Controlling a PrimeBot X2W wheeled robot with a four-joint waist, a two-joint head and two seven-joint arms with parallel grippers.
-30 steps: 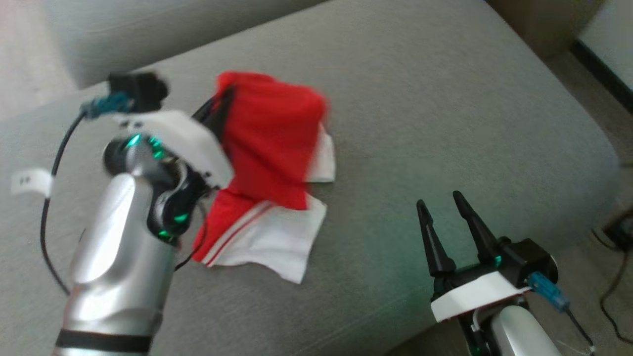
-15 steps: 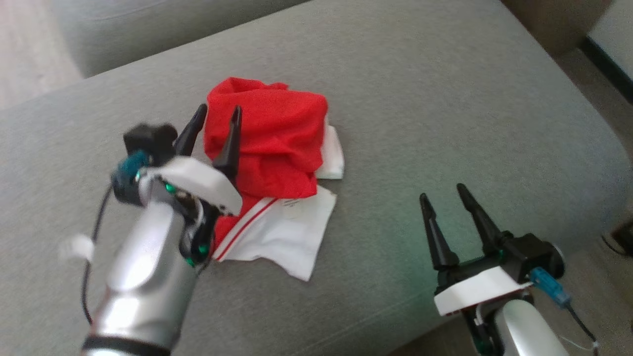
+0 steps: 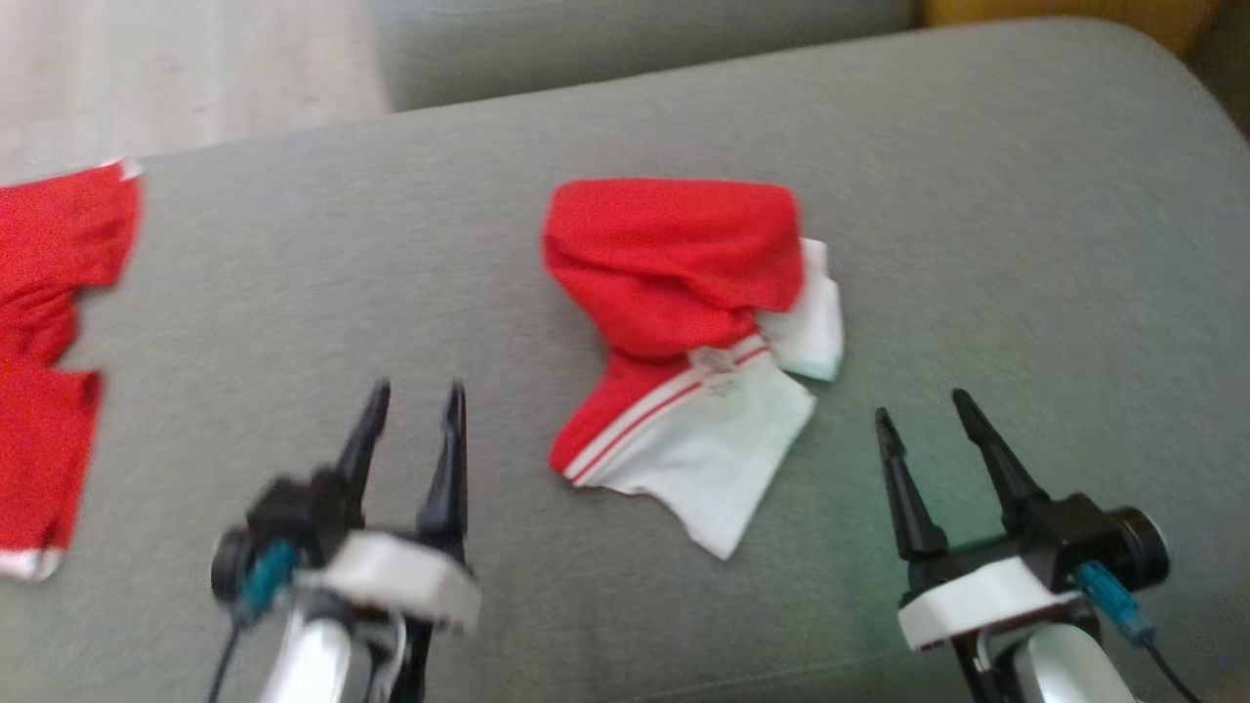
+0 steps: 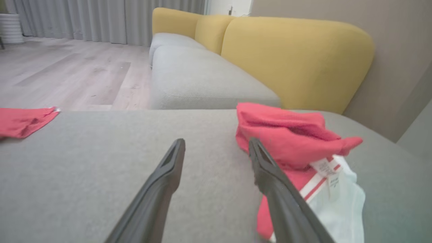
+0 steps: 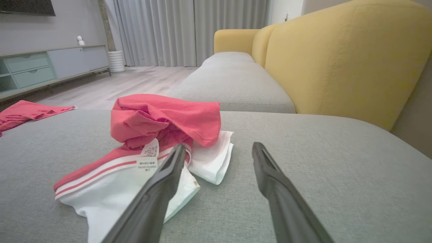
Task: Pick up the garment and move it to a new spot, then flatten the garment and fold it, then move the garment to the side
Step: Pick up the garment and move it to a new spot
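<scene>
Lying crumpled near the middle of the grey seat cushion [image 3: 977, 195], head view: one garment [image 3: 684, 322], red upper part bunched over itself, white lower part with red stripes spread toward the cushion's near edge. Left gripper [image 3: 418, 391]: near edge, left of the garment and apart from it, jaws parted, nothing between them. Right gripper [image 3: 923, 407]: near edge, right of the garment, close to its white hem but not touching, jaws parted and empty. Second red cloth [image 3: 49, 293]: at the cushion's left edge, well apart from the garment, partly cut off by the frame.

Left wrist view: left gripper [image 4: 216, 143] fingers spread over bare grey fabric. Garment [image 4: 287, 135] sat on the right, behind the right-hand finger, a white care label [image 4: 325, 167] showing at the striped band. Second red cloth [image 4: 23, 119] lay at the far left edge. Beyond: another grey seat, a yellow backrest [image 4: 297, 57], pale wood floor [image 4: 67, 74].

Right wrist view: right gripper [image 5: 219, 146] fingers spread, holding nothing. Garment [image 5: 162, 118] lay left of centre, its white part partly behind the left-hand finger; contact could not be told. Label [image 5: 148, 158] faced the camera. Second red cloth [image 5: 23, 111] sat at the far left edge. Background: yellow backrest [image 5: 337, 60], grey curtains [image 5: 168, 30], low cabinet [image 5: 50, 64].
</scene>
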